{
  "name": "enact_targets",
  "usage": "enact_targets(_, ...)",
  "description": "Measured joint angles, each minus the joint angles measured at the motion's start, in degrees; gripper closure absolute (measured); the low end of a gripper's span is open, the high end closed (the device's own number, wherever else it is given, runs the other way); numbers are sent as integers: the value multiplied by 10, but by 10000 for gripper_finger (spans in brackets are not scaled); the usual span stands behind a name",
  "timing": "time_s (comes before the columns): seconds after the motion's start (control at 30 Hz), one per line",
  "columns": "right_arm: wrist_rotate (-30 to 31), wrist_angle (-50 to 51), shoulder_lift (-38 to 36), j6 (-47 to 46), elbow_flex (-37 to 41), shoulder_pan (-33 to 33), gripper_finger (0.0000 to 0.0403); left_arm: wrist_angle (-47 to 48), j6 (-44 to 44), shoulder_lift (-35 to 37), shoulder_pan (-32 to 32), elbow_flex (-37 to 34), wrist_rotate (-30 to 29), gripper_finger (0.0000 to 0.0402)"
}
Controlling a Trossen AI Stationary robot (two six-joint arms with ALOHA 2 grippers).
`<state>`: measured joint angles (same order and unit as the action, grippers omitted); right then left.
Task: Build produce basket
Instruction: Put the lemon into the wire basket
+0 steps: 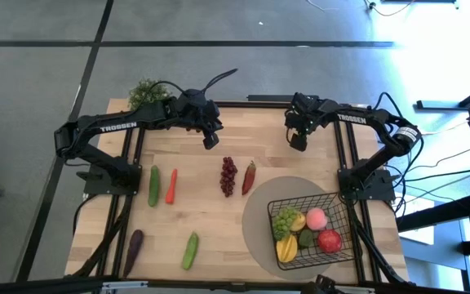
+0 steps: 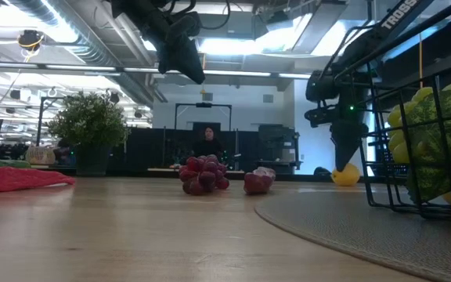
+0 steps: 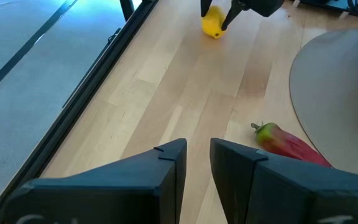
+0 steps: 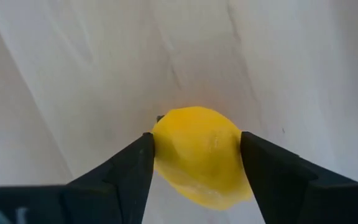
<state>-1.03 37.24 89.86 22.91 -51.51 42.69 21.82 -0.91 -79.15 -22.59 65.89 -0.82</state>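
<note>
Sitting at the table's [image 1: 219,237] far edge, the lemon [image 4: 199,155] lies between the right gripper's [image 4: 197,163] jaws, which flank it; whether they grip, I cannot tell. Left gripper [image 1: 210,140] hovers, jaws narrowly parted, empty. Basket [image 1: 300,204] stands near right.

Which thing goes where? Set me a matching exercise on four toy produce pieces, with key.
1 round yellow toy lemon
2 dark red toy grape bunch
3 round pink toy peach
4 long purple toy eggplant

a in the black wire-mesh basket
b between the right gripper's fingers
c middle of the wooden table
d left arm's side

Pairs: 1-b; 2-c; 3-a; 4-d
</note>
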Motion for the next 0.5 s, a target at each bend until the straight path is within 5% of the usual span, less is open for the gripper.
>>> enact_targets(0.5, -6, 110, -1, -41, -77, -7, 171, 0, 0, 0, 0, 0, 0, 341)
